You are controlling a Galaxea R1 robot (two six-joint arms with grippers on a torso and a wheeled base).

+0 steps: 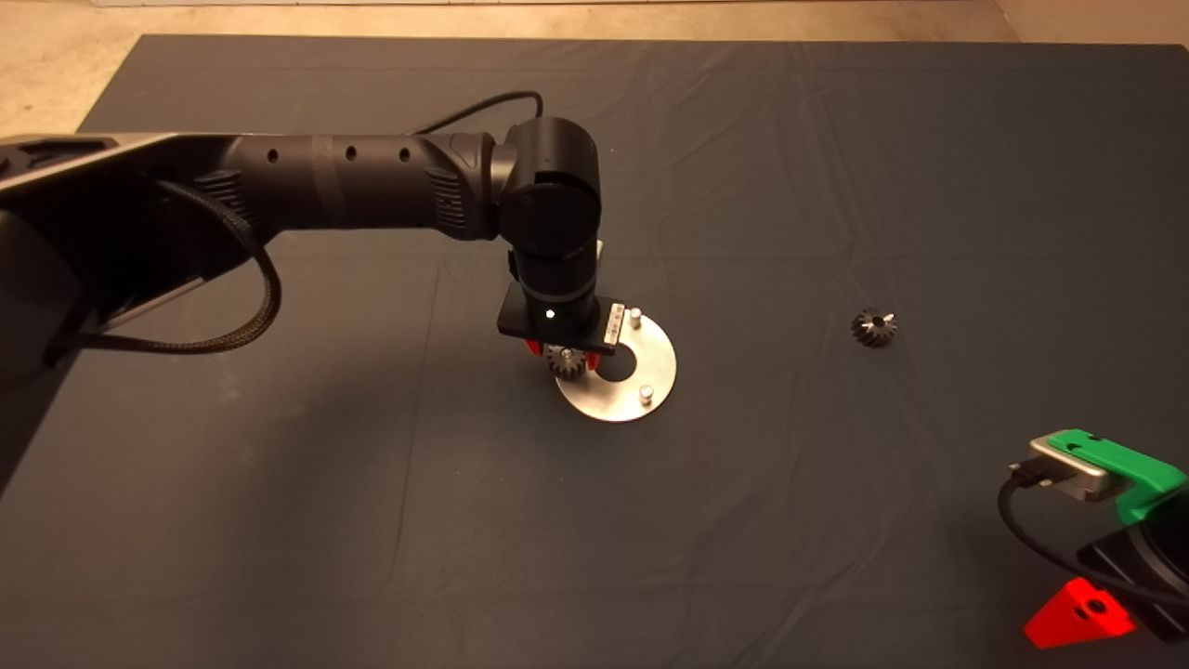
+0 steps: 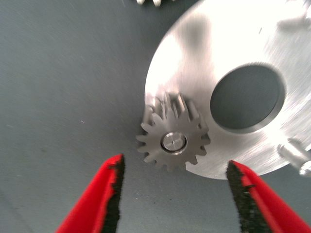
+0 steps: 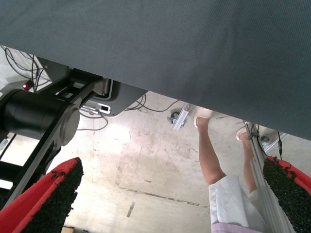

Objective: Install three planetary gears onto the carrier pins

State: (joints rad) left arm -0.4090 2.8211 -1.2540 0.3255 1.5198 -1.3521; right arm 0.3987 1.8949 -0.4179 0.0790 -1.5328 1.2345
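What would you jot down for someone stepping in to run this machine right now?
Left gripper: open, above the edge of the round disc, fingers either side of a gear and not touching it.
Right gripper: open, parked at the mat's lower right corner, holding nothing.
Done: that gear sits on one carrier pin, the pin's tip showing through its centre hole.
Left: two pins stand bare. A second gear lies loose on the mat to the disc's right. Some teeth at the edge of the left wrist view may be the third gear; I cannot be sure.

Dark mat; seemingly a person's legs.
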